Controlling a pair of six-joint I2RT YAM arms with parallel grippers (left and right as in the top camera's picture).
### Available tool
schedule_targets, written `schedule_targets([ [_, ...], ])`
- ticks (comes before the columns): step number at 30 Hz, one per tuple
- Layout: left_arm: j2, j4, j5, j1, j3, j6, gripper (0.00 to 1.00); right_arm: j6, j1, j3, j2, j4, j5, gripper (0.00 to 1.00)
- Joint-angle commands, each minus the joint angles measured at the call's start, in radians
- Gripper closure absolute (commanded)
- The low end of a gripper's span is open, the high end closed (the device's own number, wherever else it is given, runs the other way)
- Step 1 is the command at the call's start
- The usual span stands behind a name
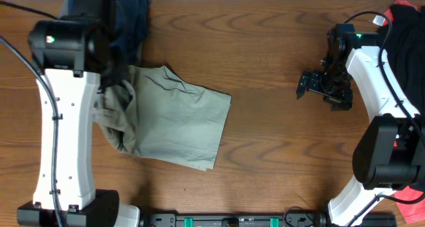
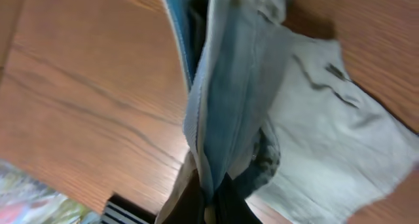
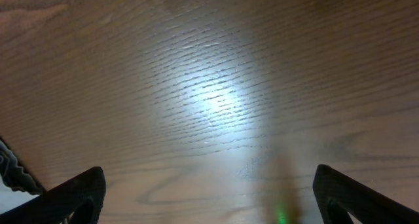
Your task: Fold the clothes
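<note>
L claw (image 2: pixel 208 209) is pinched shut on one edge of the shorts (image 1: pixel 176 117) & lifts it. The rest lies flat on the table (image 1: pixel 265 48), left of the middle. R claw (image 3: pixel 209 201) is wide open w/ nothing in it, well apart. The cloth may slip out or bunch up, b/c nothing pins the far side. No words or labels to read.

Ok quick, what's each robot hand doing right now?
Left gripper: shut on the shorts.
Right gripper: open, holding nothing, above the table.
</note>
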Motion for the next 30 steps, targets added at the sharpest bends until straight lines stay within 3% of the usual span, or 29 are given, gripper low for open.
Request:
schedule_targets([
  [1, -0.015, -0.078, 0.049, -0.065, 0.019, -0.009, 0.94, -0.011, 0.001, 0.013, -0.002, 0.0, 0.01, 0.01],
  [7, -0.011, -0.055, 0.137, -0.188, -0.06, -0.008, 0.94, -0.011, 0.001, 0.013, -0.002, 0.0, 0.01, 0.01],
  [14, -0.009, 0.074, 0.217, -0.283, -0.259, -0.008, 0.94, -0.011, 0.001, 0.013, -0.002, 0.0, 0.01, 0.01],
  [24, -0.009, 0.242, 0.263, -0.356, -0.495, -0.008, 0.94, -0.011, 0.001, 0.013, -0.002, 0.0, 0.01, 0.01],
  [30, -0.008, 0.329, 0.379, -0.362, -0.544, -0.008, 0.94, -0.011, 0.001, 0.013, -0.002, 0.0, 0.01, 0.01],
])
